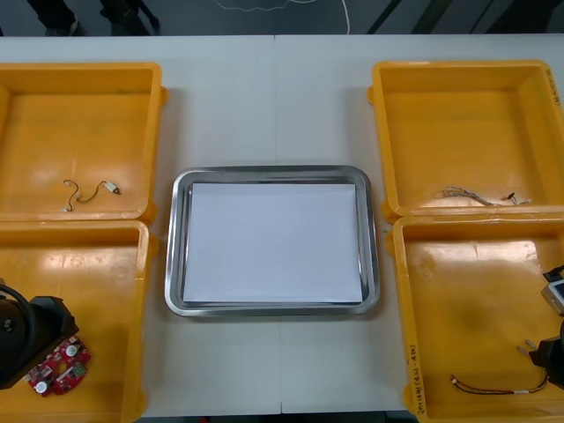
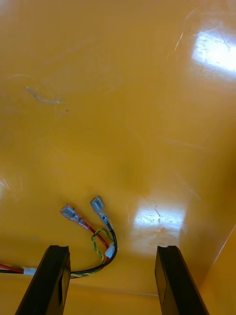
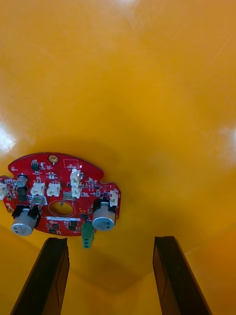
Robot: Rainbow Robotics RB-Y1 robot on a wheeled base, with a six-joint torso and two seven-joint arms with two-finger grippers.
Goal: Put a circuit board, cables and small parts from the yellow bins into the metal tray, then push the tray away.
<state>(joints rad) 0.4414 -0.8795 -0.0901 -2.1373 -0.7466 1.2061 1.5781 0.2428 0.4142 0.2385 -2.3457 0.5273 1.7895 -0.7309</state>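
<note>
Circuit board (image 3: 61,199) lies just beyond the spread jaws of the left gripper (image 3: 110,240).

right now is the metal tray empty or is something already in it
Empty. The metal tray shows a bare white inside; the circuit board and the red and yellow cable lie in yellow bins.

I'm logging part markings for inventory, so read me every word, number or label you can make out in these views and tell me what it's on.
Nothing is legible.
Black handwriting on the tray-side rim of the near right yellow bin: too small to read.
White print on the red circuit board, ahead of the open left gripper: too small to read.
Metal tray and red and yellow cable: no text.
</note>
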